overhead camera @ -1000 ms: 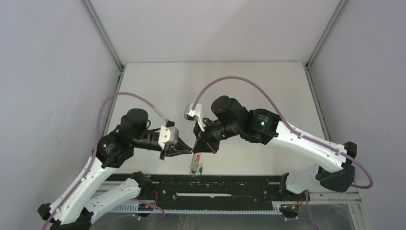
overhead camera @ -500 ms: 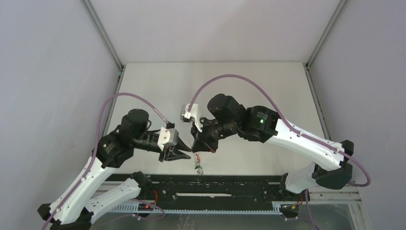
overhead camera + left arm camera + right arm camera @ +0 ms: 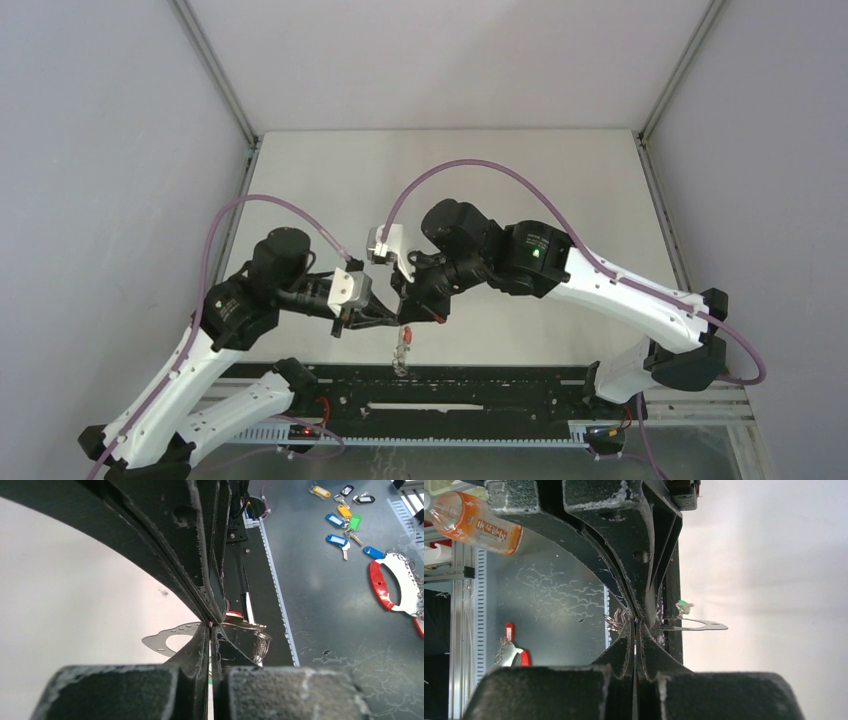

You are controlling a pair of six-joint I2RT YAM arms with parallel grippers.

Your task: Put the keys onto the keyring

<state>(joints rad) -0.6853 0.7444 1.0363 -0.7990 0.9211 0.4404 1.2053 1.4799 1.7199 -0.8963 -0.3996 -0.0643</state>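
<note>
Both my pincers pinched shut, tip to tip, well above the near counter

My left pincer (image 3: 388,318) and right pincer (image 3: 408,316) meet nose to nose above the counter (image 3: 500,170), close to its front edge, each with its fingers pressed to a hairline. The keyring (image 3: 403,352) hangs limp just below where they meet. My right pincer grips it at the top; what my left one nips I cannot tell. From my left wrist the keyring's red grip (image 3: 233,614) shows just past my fingertips, chain links beside it. From my right wrist the green key (image 3: 682,603) sits just above a flat metal tab (image 3: 696,625) poking out sideways
</note>
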